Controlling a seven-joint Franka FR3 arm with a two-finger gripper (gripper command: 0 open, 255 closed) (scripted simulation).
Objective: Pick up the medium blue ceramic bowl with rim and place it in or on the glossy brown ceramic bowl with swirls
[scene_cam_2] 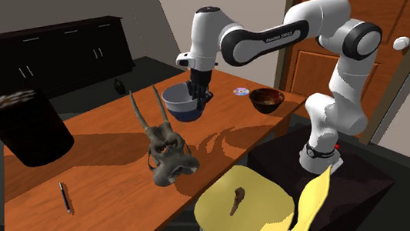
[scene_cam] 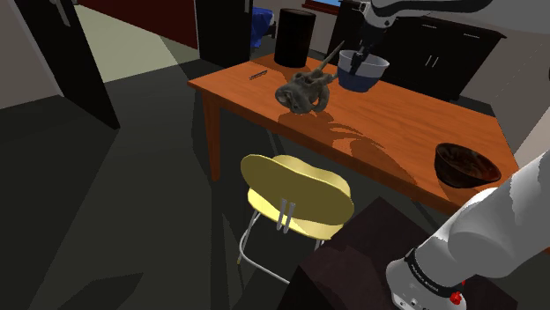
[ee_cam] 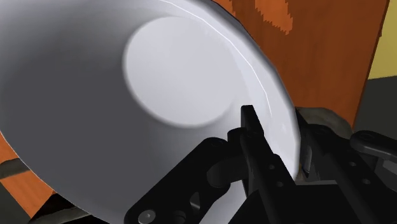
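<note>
— Shoulder view, what have you got?
— I see the gripper (scene_cam: 360, 58) clamped on the rim of the blue bowl (scene_cam: 365, 76), near the far edge of the table (scene_cam: 388, 145). The brown bowl (scene_cam: 465, 165) sits well apart, at four o'clock from it.
— Second exterior view?
— There the brown bowl (scene_cam_2: 266, 99) is at three o'clock of the blue bowl (scene_cam_2: 181, 104), and a horned grey skull (scene_cam_2: 166, 149) at seven.
— Wrist view?
— One finger (ee_cam: 251, 130) is inside the bowl's pale wall and the other outside, pinching the rim. I cannot tell whether the bowl is off the table.
</note>
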